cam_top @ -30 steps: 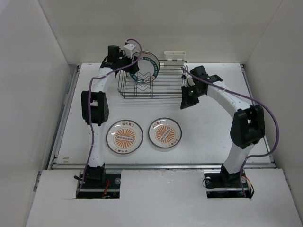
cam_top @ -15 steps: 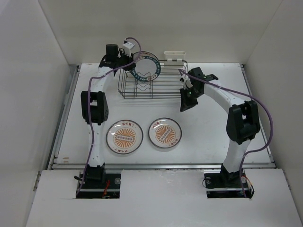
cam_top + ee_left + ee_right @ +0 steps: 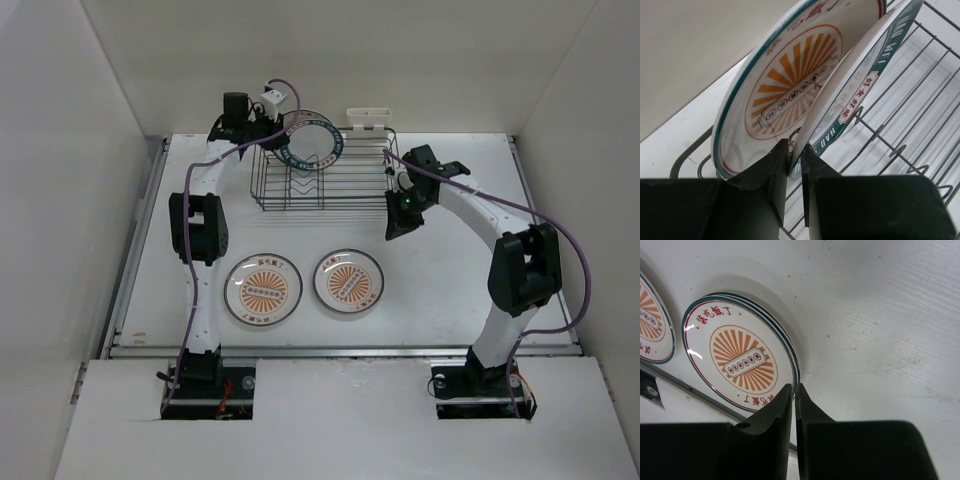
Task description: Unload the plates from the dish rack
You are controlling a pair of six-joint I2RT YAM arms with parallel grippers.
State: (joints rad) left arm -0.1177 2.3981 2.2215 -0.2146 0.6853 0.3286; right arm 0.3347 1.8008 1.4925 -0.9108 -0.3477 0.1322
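1. Left gripper point(image 3: 796, 152) is clamped on the left rim of a small round white plate with a dark teal lettered band point(image 3: 850, 95), at the far-left end of the rectangular dark wire dish rack point(image 3: 322, 187).
2. White plate with an orange sunburst centre point(image 3: 785, 85) stands on edge just behind it, leaning. Contact between the two can't be told.
3. Gripped plate's seating in a slot is unclear.
4. Right gripper point(image 3: 794, 390) has its fingers pressed together with nothing between them, above the white table point(image 3: 450, 290) off the rack's near-right corner.
5. Left sunburst plate point(image 3: 263, 289) and right sunburst plate point(image 3: 348, 279) lie flat side by side on the table, apart from the rack.
6. Small white plastic holder point(image 3: 367, 118) sits on the rack's far long side.
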